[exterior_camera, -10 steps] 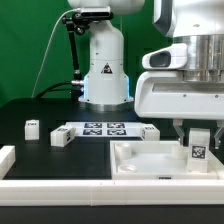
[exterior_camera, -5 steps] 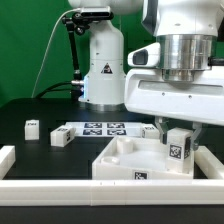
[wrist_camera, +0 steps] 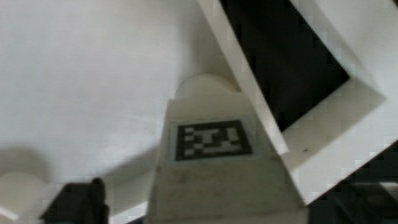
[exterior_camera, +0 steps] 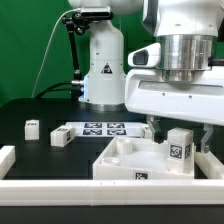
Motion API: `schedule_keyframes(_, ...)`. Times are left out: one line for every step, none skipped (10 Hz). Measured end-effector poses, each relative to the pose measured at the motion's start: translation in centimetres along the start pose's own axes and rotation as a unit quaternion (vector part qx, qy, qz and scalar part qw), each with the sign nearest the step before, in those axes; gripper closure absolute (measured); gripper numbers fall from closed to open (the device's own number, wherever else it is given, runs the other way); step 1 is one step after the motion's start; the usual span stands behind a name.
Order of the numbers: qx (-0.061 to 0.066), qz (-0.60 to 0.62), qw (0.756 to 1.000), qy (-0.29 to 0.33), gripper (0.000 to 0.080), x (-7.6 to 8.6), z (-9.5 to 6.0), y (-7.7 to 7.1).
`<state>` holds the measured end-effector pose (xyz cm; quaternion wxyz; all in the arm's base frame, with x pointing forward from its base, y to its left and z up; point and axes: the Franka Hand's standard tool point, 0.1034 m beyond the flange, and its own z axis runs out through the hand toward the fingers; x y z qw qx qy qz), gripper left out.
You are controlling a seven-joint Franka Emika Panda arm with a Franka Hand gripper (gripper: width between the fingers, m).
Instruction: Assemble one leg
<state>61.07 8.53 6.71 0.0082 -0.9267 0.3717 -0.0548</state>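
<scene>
1. I see the leg (exterior_camera: 180,151) standing upright at about 4 o'clock in the exterior view, tag facing the camera, over the tray-like part (exterior_camera: 125,160).
2. My pincer (exterior_camera: 178,132) sits above it; the wrist view shows the leg (wrist_camera: 221,150) between dark fingers (wrist_camera: 75,200), not pinched.
3. Two more small blocks (exterior_camera: 32,127) (exterior_camera: 60,137) lie on the counter (exterior_camera: 30,105) at 9 o'clock, beside the marker board (exterior_camera: 104,129).

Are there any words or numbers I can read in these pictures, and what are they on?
No readable words or numbers.
Leg: a black-and-white square tag, a pattern, not letters.
Marker board: the same kind of tags, no text.
Robot base: a small triangle sign, too small to read.
</scene>
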Motion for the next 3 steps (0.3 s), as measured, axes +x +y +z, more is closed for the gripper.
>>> schedule_keyframes(0.0,0.0,1.0,0.0,0.0151,0.0,0.0,0.0)
schedule_keyframes(0.0,0.0,1.0,0.0,0.0151,0.0,0.0,0.0)
schedule_keyframes(0.0,0.0,1.0,0.0,0.0151,0.0,0.0,0.0)
